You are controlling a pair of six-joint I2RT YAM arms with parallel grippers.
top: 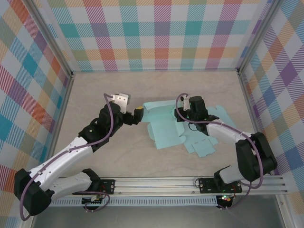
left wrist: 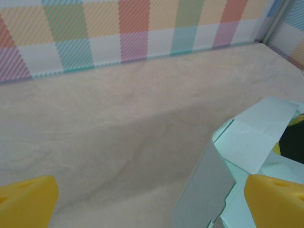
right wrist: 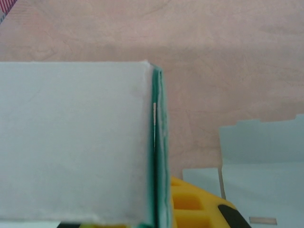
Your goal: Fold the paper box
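The paper box point(top: 168, 124) is a light teal cut-out lying mid-table, partly folded, with flaps spread toward the right. My left gripper point(top: 135, 115) hovers at the box's left edge, open. In the left wrist view its yellow fingertips point(left wrist: 26, 199) stand far apart, and a raised flap of the paper box point(left wrist: 209, 187) stands between them near the right one, untouched. My right gripper point(top: 182, 116) is shut on an upright folded wall of the box. In the right wrist view that doubled wall point(right wrist: 157, 142) runs down into my right gripper point(right wrist: 161, 211), beside a yellow finger point(right wrist: 194, 204).
Bare beige table point(top: 109, 90) stretches left and behind the box. Checkered walls point(top: 156, 33) close the back and both sides. An aluminium rail point(top: 156, 183) with the arm bases runs along the near edge.
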